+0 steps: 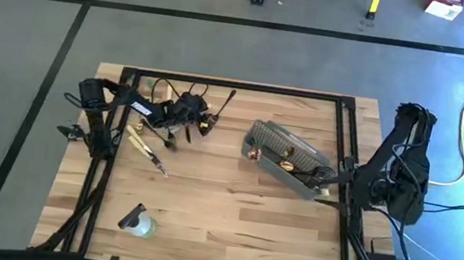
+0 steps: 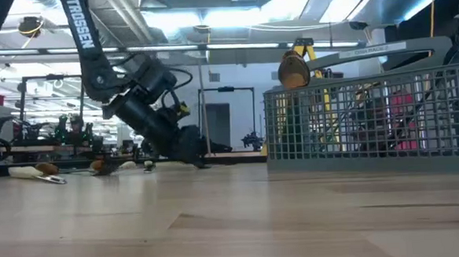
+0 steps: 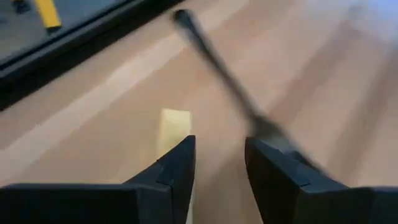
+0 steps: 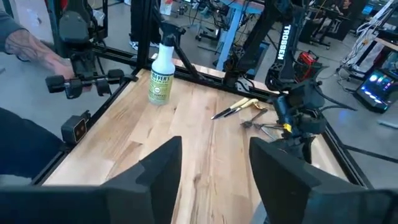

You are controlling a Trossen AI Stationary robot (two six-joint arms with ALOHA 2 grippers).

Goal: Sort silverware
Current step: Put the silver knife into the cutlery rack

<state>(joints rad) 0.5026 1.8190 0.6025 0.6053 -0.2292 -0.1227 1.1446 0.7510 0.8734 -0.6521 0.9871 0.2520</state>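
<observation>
My left gripper (image 1: 205, 120) is tipped down to the table at the far left, open (image 3: 221, 146), among loose silverware. A black utensil (image 3: 217, 62) lies slanting on the wood, and its near end runs under one finger (image 3: 280, 168). A pale tan piece (image 3: 175, 126) lies in front of the other finger. More tan utensils (image 1: 143, 146) lie toward the near side. The grey mesh basket (image 1: 287, 154) at centre right holds a gold utensil (image 2: 292, 68) and others. My right gripper (image 4: 214, 155) waits open at the table's right edge. My left gripper comes slanting down from the table's left, its fingers either side of bare wood. The black utensil's near end (image 3: 264, 127) goes out of sight beneath one finger. I cannot tell whether that finger touches it.
A clear spray bottle (image 1: 139, 222) stands near the front left. In the right wrist view a person's hand (image 4: 43, 59) holds a grip beyond the table's edge. A black frame (image 1: 237, 85) rims the table. Bare wood lies between the basket and the bottle.
</observation>
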